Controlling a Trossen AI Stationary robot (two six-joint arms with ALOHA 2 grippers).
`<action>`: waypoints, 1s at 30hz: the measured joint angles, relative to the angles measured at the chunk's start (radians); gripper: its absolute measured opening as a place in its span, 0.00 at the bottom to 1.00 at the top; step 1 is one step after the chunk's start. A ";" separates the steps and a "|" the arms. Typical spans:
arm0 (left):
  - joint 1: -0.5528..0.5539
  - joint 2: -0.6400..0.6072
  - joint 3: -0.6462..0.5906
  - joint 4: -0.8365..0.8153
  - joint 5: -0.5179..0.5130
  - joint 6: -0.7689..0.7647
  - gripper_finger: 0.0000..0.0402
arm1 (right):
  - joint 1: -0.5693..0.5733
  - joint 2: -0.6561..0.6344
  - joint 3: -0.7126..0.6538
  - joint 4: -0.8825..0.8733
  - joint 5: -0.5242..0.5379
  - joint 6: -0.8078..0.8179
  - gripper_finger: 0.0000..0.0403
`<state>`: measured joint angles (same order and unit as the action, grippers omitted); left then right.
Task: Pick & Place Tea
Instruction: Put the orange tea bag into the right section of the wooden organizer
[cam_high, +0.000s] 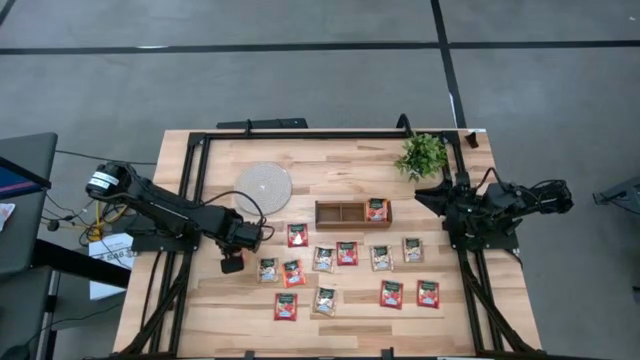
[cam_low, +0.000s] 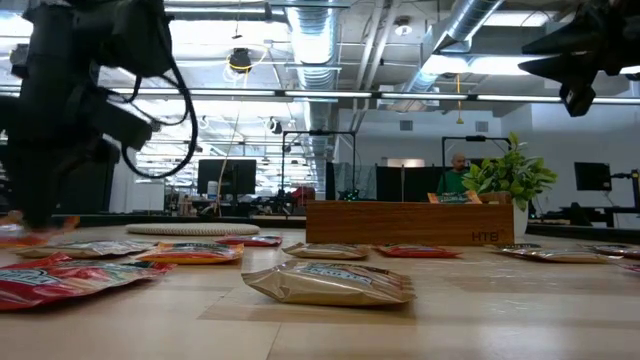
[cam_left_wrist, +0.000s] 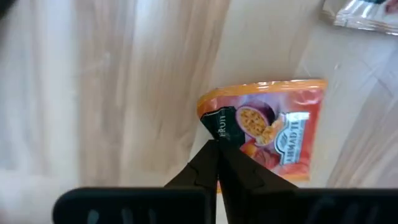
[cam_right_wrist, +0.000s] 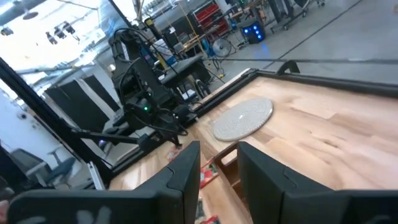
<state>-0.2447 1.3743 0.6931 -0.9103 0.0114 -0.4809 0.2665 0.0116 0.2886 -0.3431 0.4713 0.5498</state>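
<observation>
Left gripper (cam_left_wrist: 216, 163), fingers pressed together on the dark top corner of an orange sachet (cam_left_wrist: 267, 127) held just off the wooden table (cam_high: 330, 160); the wrist view alone shows this pinch and the passion-fruit picture and pale label on the packet, part of which is covered by the fingers. From above, the same gripper (cam_high: 252, 238) sits left of centre, beside the leftmost packets, its fingertips too small to read. The remaining tea sachets (cam_high: 347, 252), red-orange and pale grey-green, each with a dark band, lie scattered across the near half of the table; one rests in the right compartment of the wooden tray (cam_high: 340, 212). The low view shows their puffed, flat profile, the nearest one (cam_low: 330, 283) pale gold. Right gripper (cam_right_wrist: 219, 163), fingers parted with nothing between them, hangs raised at the right edge, near a small plant (cam_high: 422, 155). A round grey disc (cam_high: 263, 185) lies left of the tray.
</observation>
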 joint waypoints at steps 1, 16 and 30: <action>0.000 0.000 0.019 -0.036 -0.011 0.009 0.00 | 0.000 0.000 0.000 0.000 0.000 0.010 0.24; 0.001 -0.001 0.488 -0.217 -0.370 0.259 0.00 | -0.015 0.001 0.000 0.035 0.029 -0.015 0.24; 0.066 0.097 0.569 0.466 -0.693 0.909 0.00 | -0.020 0.179 0.001 0.257 0.021 -0.167 0.24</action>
<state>-0.1785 1.4715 1.2622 -0.4447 -0.6817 0.4280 0.2462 0.1902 0.2897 -0.0864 0.4919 0.3832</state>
